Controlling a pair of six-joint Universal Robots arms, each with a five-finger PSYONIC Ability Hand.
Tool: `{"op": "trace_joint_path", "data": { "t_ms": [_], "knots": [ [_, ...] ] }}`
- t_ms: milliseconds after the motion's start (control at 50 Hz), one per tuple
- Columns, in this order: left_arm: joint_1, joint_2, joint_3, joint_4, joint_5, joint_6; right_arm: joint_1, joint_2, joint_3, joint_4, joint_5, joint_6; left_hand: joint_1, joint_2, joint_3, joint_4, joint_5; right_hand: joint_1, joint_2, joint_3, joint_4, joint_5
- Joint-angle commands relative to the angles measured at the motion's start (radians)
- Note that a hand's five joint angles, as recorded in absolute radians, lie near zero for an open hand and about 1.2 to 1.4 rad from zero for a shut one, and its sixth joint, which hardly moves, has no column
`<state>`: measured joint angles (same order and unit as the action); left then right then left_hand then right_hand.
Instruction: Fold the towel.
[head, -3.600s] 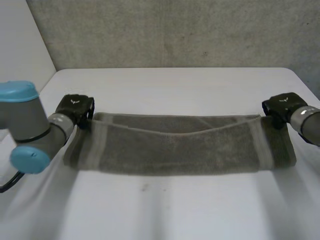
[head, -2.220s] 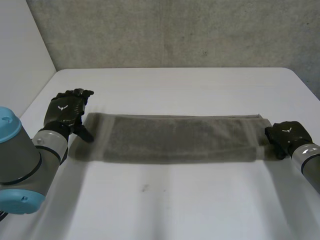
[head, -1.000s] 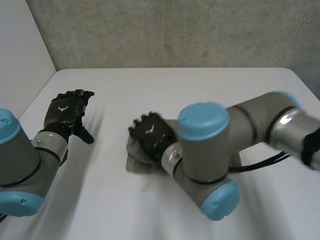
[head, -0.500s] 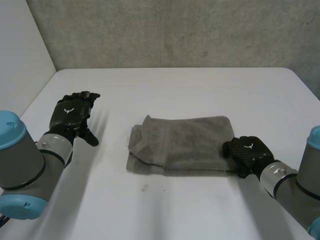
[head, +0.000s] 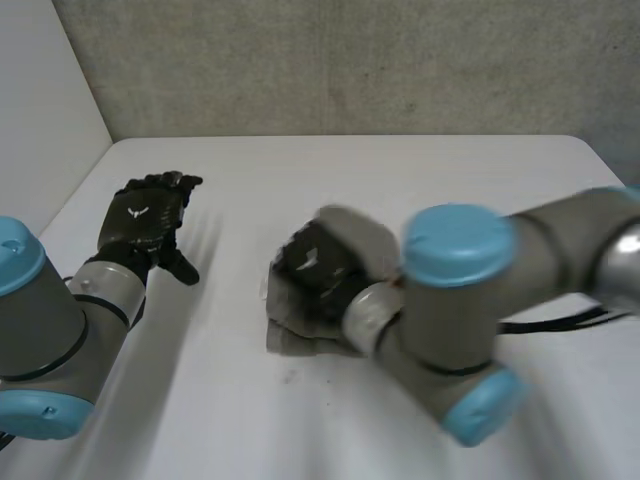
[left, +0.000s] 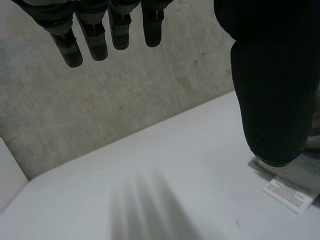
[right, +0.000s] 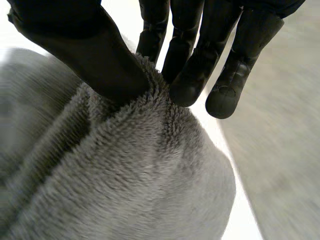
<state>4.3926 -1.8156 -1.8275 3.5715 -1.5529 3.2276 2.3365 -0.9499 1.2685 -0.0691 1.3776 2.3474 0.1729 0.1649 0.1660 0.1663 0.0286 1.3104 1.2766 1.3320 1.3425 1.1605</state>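
Towel (right: 125, 170) bunched, white table (head: 400, 170), seemingly concrete wall (head: 350, 60)

A white table (head: 420, 165) is seen across the lower frame; a grey concrete wall (head: 350, 60) is set behind it, and a white panel (head: 40, 110) at the upper left.

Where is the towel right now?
In the head view the towel lies near the middle of the white table, pinched by the right robot hand. The left robot hand is apart from it, to its left.
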Motion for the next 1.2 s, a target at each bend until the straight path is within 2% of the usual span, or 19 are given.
{"op": "trace_joint_path", "data": {
  "t_ms": [20,40,60,80,100,120,140,160,300,360,440,540,660,720,760,860,980,1100,1200],
  "knots": [
    [-0.001,0.048,0.017,-0.02,-0.001,0.0,0.101,0.177,-0.214,0.228,-0.014,-0.048,0.002,0.01,0.009,0.008,-0.029,0.086,0.12,0.064,0.054,0.061],
    [-0.002,0.055,0.027,-0.028,0.001,-0.002,0.101,0.177,-0.215,0.229,-0.014,-0.048,0.002,0.01,0.009,0.008,-0.029,0.086,0.12,0.064,0.054,0.061],
    [-0.002,0.055,0.027,-0.028,0.001,-0.002,0.101,0.168,-0.227,0.233,-0.015,-0.031,0.002,0.01,0.009,0.008,-0.029,-0.024,0.01,-0.045,-0.056,-0.048],
    [-0.004,0.058,0.04,-0.037,-0.001,-0.002,0.096,0.145,-0.221,0.224,-0.015,-0.004,0.002,0.01,0.009,0.008,-0.029,-0.554,-0.52,-0.575,-0.586,-0.578],
    [-0.004,0.058,0.04,-0.037,-0.001,-0.002,0.096,0.145,-0.221,0.224,-0.015,-0.003,0.002,0.01,0.009,0.008,-0.029,-0.559,-0.525,-0.581,-0.591,-0.584],
    [-0.007,0.059,0.057,-0.049,-0.001,-0.005,0.09,0.11,-0.21,0.21,-0.012,0.048,0.002,0.01,0.009,0.008,-0.029,-0.989,-0.955,-1.011,-1.021,-1.014],
    [-0.013,0.058,0.079,-0.065,-0.003,-0.006,0.09,0.109,-0.21,0.21,-0.012,0.049,0.002,0.01,0.009,0.008,-0.029,-0.993,-0.96,-1.015,-1.026,-1.018],
    [-0.013,0.058,0.079,-0.065,-0.003,-0.006,0.083,0.067,-0.19,0.195,-0.014,0.122,0.002,0.01,0.009,0.008,-0.029,-1.136,-1.102,-1.158,-1.168,-1.161],
    [-0.088,0.02,0.23,-0.172,-0.022,-0.031,-0.041,-0.16,-0.01,0.118,-0.014,0.519,0.002,0.01,0.009,0.008,-0.029,-1.136,-1.102,-1.158,-1.168,-1.161],
    [-0.139,-0.025,0.302,-0.216,-0.036,-0.07,-0.116,-0.216,0.057,0.112,-0.006,0.622,0.002,0.01,0.009,0.008,-0.029,-1.136,-1.102,-1.158,-1.168,-1.161],
    [-0.189,-0.085,0.37,-0.266,-0.049,-0.117,-0.187,-0.233,0.09,0.121,-0.005,0.668,0.002,0.01,0.009,0.008,-0.029,-1.136,-1.102,-1.158,-1.168,-1.161],
    [-0.294,-0.24,0.491,-0.365,-0.058,-0.184,-0.261,-0.231,0.124,0.123,0.014,0.678,0.002,0.01,0.009,0.008,-0.029,-1.136,-1.102,-1.158,-1.168,-1.161],
    [-0.341,-0.358,0.544,-0.407,-0.061,-0.219,-0.292,-0.171,0.123,0.12,0.021,0.685,0.002,0.01,0.009,0.009,-0.028,-1.136,-1.102,-1.158,-1.168,-1.161],
    [-0.347,-0.416,0.545,-0.415,-0.093,-0.221,-0.293,-0.121,0.106,0.12,0.02,0.681,0.002,0.01,0.009,0.009,-0.028,-1.136,-1.102,-1.158,-1.168,-1.161],
    [-0.349,-0.454,0.536,-0.416,-0.15,-0.215,-0.292,-0.095,0.095,0.12,0.02,0.678,0.002,0.01,0.009,0.008,-0.029,-1.136,-1.102,-1.158,-1.168,-1.161],
    [-0.344,-0.475,0.495,-0.412,-0.203,-0.195,-0.27,0.005,0.052,0.121,0.011,0.668,0.002,0.01,0.009,0.008,-0.029,-1.136,-1.102,-1.158,-1.168,-1.161],
    [-0.317,-0.444,0.427,-0.384,-0.21,-0.129,-0.23,0.104,-0.001,0.123,0.015,0.62,0.002,0.01,0.009,0.008,-0.029,-1.136,-1.102,-1.158,-1.168,-1.161],
    [-0.294,-0.399,0.389,-0.359,-0.208,-0.084,-0.229,0.125,-0.011,0.123,0.021,0.573,0.002,0.01,0.009,0.008,-0.029,-1.136,-1.102,-1.158,-1.168,-1.161],
    [-0.294,-0.349,0.378,-0.338,-0.208,-0.072,-0.23,0.08,-0.009,0.123,0.02,0.578,0.002,0.01,0.009,0.008,-0.029,-1.136,-1.102,-1.158,-1.168,-1.161]
  ]
}}
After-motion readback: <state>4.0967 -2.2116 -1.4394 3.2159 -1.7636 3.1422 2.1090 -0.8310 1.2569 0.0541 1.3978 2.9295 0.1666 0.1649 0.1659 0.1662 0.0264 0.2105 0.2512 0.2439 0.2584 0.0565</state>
